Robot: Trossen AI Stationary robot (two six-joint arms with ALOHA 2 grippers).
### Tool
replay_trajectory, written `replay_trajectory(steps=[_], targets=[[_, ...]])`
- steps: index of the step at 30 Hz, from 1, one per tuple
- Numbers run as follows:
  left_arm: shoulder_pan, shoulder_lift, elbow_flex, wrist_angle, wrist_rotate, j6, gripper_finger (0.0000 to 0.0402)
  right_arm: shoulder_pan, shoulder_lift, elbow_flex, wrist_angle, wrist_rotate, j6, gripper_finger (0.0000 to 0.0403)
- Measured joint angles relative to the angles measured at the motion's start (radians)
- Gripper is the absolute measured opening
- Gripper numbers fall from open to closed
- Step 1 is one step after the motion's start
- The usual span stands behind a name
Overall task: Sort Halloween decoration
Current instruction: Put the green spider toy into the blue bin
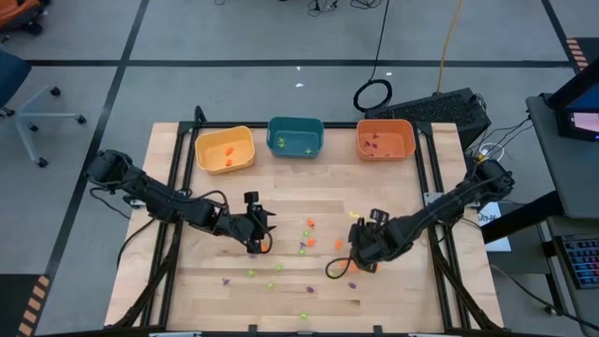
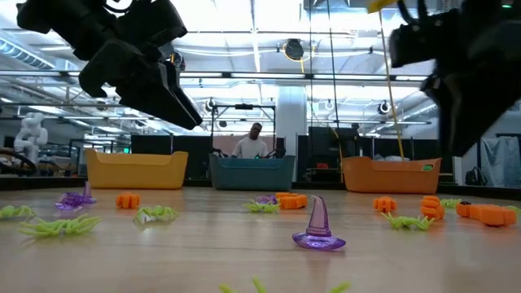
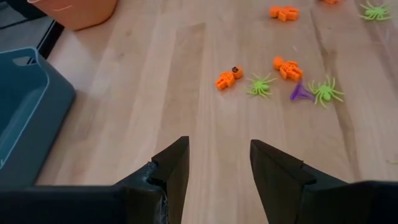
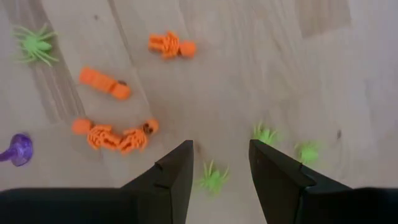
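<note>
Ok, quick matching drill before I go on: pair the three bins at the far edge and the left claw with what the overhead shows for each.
Things:
1. yellow bin
2. teal bin
3. orange bin
4. left claw

Descriptions:
A. holds purple trinkets
B. open and empty, over bare wood
C. holds orange trinkets
D. holds light-green trinkets

Pairs: 1-C, 2-D, 3-A, 4-B
</note>
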Motion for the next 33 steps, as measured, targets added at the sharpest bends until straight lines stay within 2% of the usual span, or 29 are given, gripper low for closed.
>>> replay_trajectory(steps=[8,14,20,24,29,33], targets=[[0.001,0.0,0.0,0.0,0.001,0.007,0.0168,0.052,0.001,-0.127,0.039,0.032,0.161,0.0141],[0.001,0.0,0.0,0.0,0.001,0.027,0.0168,0.055,0.001,-0.197,0.141,0.135,0.17,0.0141],[0.001,0.0,0.0,0.002,0.001,0.028,0.0168,0.042,0.001,-0.253,0.209,0.191,0.201,0.0141],[0.001,0.0,0.0,0.004,0.001,0.034,0.0168,0.023,0.001,-0.27,0.209,0.185,0.254,0.0141],[0.001,0.0,0.0,0.004,0.001,0.035,0.0168,0.015,0.001,-0.28,0.248,0.179,0.233,0.0141],[0.001,0.0,0.0,0.004,0.001,0.035,0.0168,-0.013,-0.002,-0.292,0.286,0.135,0.227,0.0141]])
